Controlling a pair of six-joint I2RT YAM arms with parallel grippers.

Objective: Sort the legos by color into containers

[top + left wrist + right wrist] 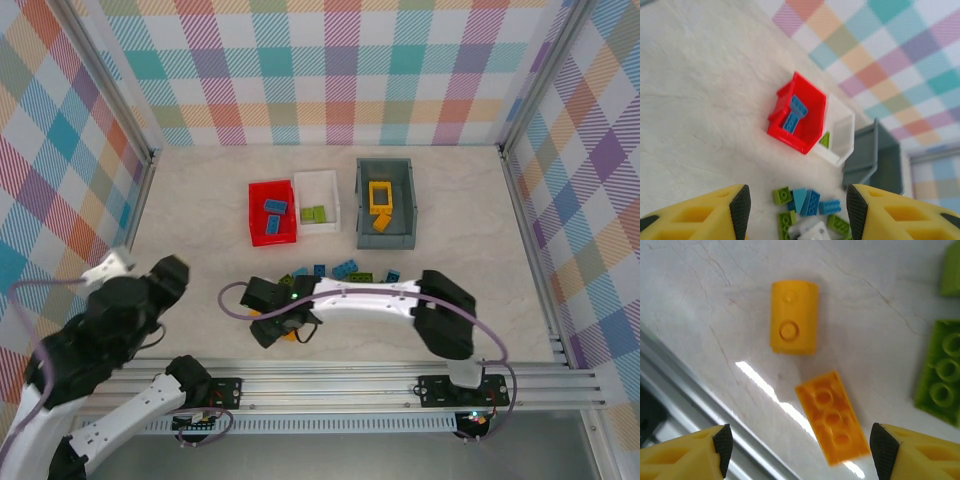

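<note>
Two orange legos lie on the table under my right gripper [802, 450], which is open. The flat one [832, 417] lies underside up between the fingertips, touching neither; the other [794, 316] sits just beyond it. From above, my right gripper [272, 315] is low near the front rail. My left gripper [797, 215] is open and holds nothing, raised at the left [168, 278]. Loose blue and green legos [340, 270] lie in a row mid-table. The red container [255, 212] holds blue legos [792, 112], the white container [330, 190] a green one, and the grey container [405, 200] a yellow frame [381, 195].
Lime green bricks [942, 390] lie to the right of the orange ones. An aluminium rail [380, 380] runs along the table's near edge, close behind my right gripper. Checked walls enclose the table on three sides. Bare tabletop lies at the left and far right.
</note>
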